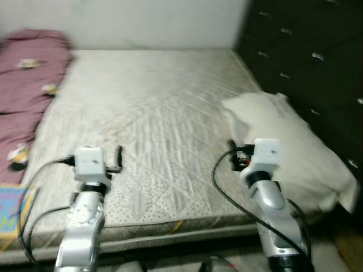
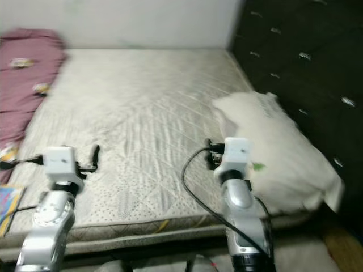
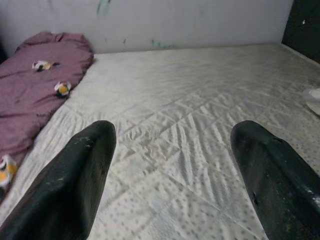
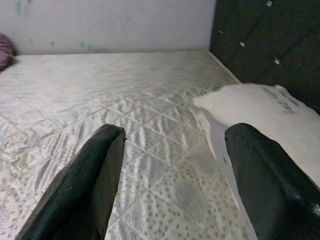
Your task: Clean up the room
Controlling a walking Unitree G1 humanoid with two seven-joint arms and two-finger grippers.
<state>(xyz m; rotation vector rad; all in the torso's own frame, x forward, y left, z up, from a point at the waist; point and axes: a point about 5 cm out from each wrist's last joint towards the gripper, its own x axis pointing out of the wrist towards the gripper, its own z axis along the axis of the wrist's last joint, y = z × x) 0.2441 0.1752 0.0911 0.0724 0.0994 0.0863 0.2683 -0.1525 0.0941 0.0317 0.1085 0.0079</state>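
Looking from the head, the pillow point(image 1: 289, 150) lies just beside the right hand point(image 1: 231, 154), so a careless reach could shove it off the bed point(image 1: 153, 113) edge; the left hand point(image 1: 119, 158) hovers apart. Each wrist view shows its fingers point(image 4: 85, 185) spread wide, holding nothing, with the blanket point(image 3: 35, 90) well away
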